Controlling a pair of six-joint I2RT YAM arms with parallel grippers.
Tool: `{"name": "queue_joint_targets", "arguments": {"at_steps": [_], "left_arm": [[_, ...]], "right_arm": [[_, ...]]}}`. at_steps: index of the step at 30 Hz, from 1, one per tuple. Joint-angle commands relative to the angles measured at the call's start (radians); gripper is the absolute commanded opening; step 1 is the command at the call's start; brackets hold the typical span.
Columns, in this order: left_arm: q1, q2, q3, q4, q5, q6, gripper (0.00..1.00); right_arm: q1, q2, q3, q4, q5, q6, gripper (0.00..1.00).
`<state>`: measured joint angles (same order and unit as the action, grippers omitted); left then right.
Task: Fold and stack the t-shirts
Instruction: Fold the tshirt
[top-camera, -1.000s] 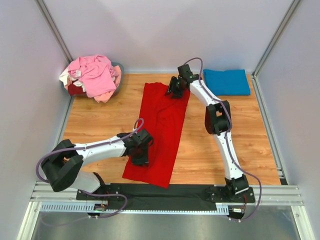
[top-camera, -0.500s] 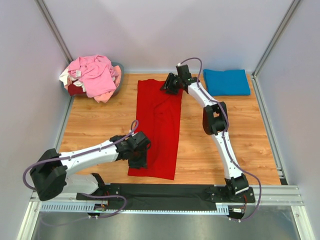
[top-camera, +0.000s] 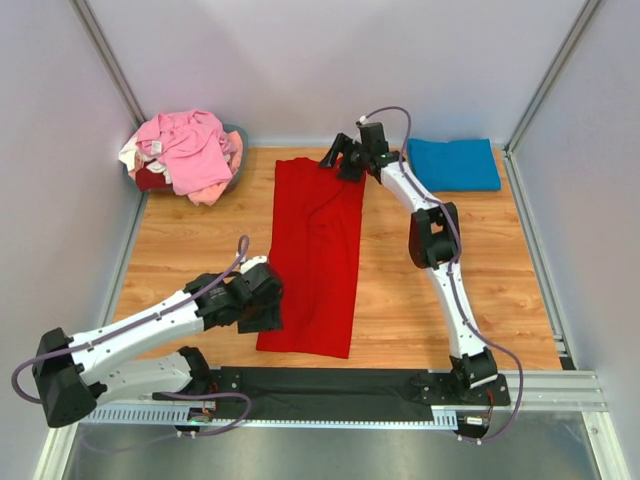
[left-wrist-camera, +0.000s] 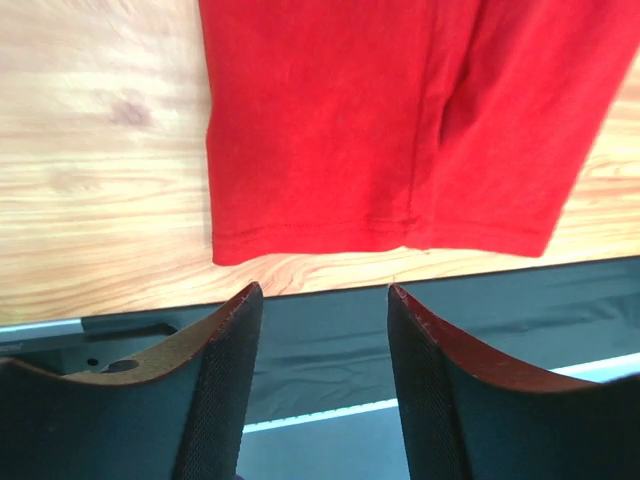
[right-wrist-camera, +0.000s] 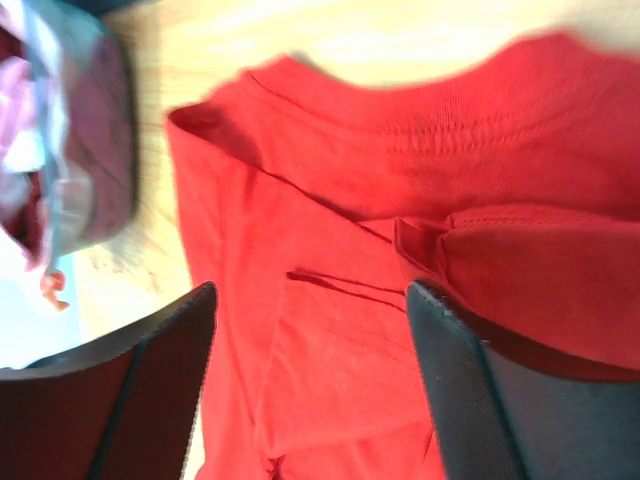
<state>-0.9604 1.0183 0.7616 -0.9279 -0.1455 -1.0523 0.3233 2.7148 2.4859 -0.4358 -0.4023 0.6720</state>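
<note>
Red t-shirt laid flat as a long strip on the table, ungripped.
The left gripper is spread wide beside its hem, the right gripper wide above its collar; the hem corners are best pinched evenly, then carried to the collar.

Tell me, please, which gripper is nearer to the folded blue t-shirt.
Right. The right gripper hovers over the red t-shirt's collar end, just left of the blue t-shirt; the left gripper sits by the red t-shirt's hem, on the near side.
</note>
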Motion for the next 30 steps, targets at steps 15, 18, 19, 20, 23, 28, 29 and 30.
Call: {"name": "queue_joint_targets", "arguments": {"at_steps": [15,18,19,20,23,28,29,30], "left_arm": [[0.017,-0.141,-0.023,-0.074,-0.115,0.048,0.81],[0.063,-0.175,-0.109,0.007,-0.039,0.049,0.8],[0.071,-0.179,-0.125,0.018,-0.029,0.049,0.8],[0.077,-0.182,-0.139,0.026,-0.026,0.048,0.8],[0.083,-0.179,-0.188,0.052,-0.029,0.049,0.77],[0.091,-0.172,-0.245,0.107,-0.006,0.038,0.73],[0.091,-0.173,-0.252,0.115,0.001,0.037,0.72],[0.091,-0.173,-0.268,0.132,0.004,0.035,0.71]], "right_arm": [[0.012,-1.075,-1.118,-0.009,0.028,-0.14,0.81],[0.086,-1.276,-1.389,-0.034,0.095,-0.127,0.79],[0.129,-1.321,-1.445,-0.056,0.108,-0.115,0.76],[0.15,-1.367,-1.51,-0.067,0.132,-0.101,0.75],[0.25,-1.544,-1.723,-0.093,0.184,-0.034,0.68],[0.409,-1.731,-1.953,-0.095,0.192,0.107,0.61],[0.436,-1.747,-1.973,-0.09,0.206,0.127,0.6],[0.46,-1.773,-1.989,-0.087,0.212,0.15,0.6]]}}
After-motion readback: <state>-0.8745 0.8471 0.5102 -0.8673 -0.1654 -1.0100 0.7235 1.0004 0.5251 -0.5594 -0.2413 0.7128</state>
